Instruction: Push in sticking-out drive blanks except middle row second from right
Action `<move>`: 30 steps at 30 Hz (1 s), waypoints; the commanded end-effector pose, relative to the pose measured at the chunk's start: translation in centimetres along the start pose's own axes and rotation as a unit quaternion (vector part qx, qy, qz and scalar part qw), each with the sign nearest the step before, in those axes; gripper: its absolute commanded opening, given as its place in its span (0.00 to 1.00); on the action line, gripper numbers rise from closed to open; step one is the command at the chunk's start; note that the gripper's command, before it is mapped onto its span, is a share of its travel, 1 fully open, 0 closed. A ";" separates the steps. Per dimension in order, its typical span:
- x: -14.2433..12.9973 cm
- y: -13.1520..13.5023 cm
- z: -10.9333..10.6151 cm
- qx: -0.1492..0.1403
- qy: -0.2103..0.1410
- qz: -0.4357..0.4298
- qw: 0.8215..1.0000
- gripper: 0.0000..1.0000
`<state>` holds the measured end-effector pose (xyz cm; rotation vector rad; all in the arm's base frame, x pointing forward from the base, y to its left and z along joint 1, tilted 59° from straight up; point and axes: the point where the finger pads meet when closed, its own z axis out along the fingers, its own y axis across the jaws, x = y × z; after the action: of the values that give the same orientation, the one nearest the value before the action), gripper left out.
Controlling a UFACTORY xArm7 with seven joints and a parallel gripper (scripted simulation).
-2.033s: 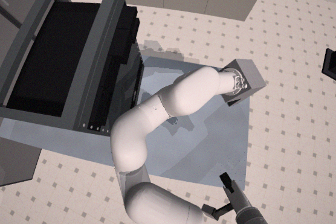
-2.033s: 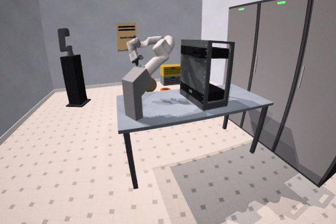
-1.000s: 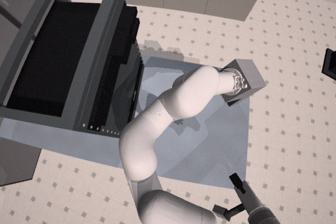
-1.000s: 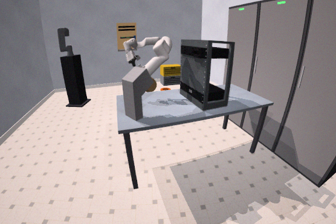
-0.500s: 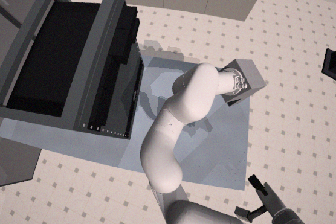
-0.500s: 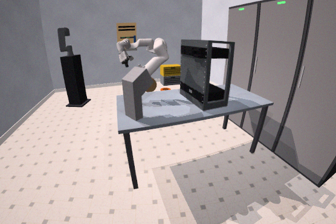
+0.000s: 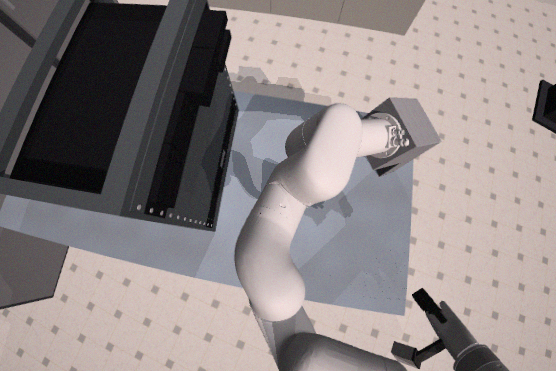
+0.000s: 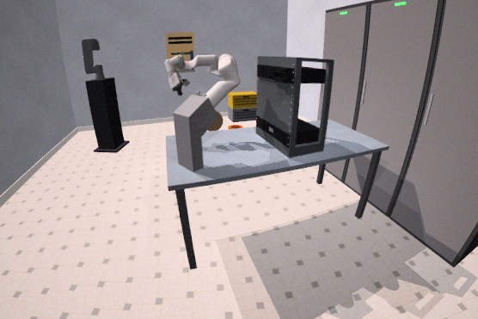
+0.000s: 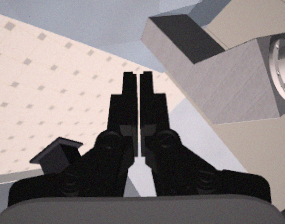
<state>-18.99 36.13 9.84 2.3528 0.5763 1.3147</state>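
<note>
The grey rack (image 7: 112, 205) (image 8: 328, 103) stands upright on the table. In the exterior view the dark storage chassis (image 8: 275, 74) is a band high in its front. In the top view dark blocks (image 7: 202, 68) stand out from the front, toward the upper part of the view; the rows and single drive blanks cannot be told apart, nor which are flush. My gripper (image 7: 421, 297) (image 8: 180, 92) (image 9: 138, 89) is shut, its black fingertips together with nothing between them. It is well away from the rack, beyond the arm's grey pedestal in the exterior view, and touches no blank.
The blue-grey table (image 7: 370, 273) (image 8: 365, 144) bears the rack and the arm's grey pedestal (image 7: 420, 125) (image 8: 188, 140) (image 9: 203, 85). The white arm bends between them in the top view. Tall cabinets (image 8: 400, 88) stand behind the rack. A black stand (image 8: 105, 114) is on the floor farther off.
</note>
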 end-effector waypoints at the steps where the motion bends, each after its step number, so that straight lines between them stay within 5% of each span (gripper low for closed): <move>1: -0.7 0.5 -0.2 -0.001 0.005 0.003 1.000 0.00; 13: -2.7 2.5 -0.3 -0.012 0.027 0.019 0.999 0.00; 30: -7.6 8.8 0.2 -0.035 0.101 0.076 0.991 0.00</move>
<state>-20.68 27.26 8.91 2.2764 0.4456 1.5553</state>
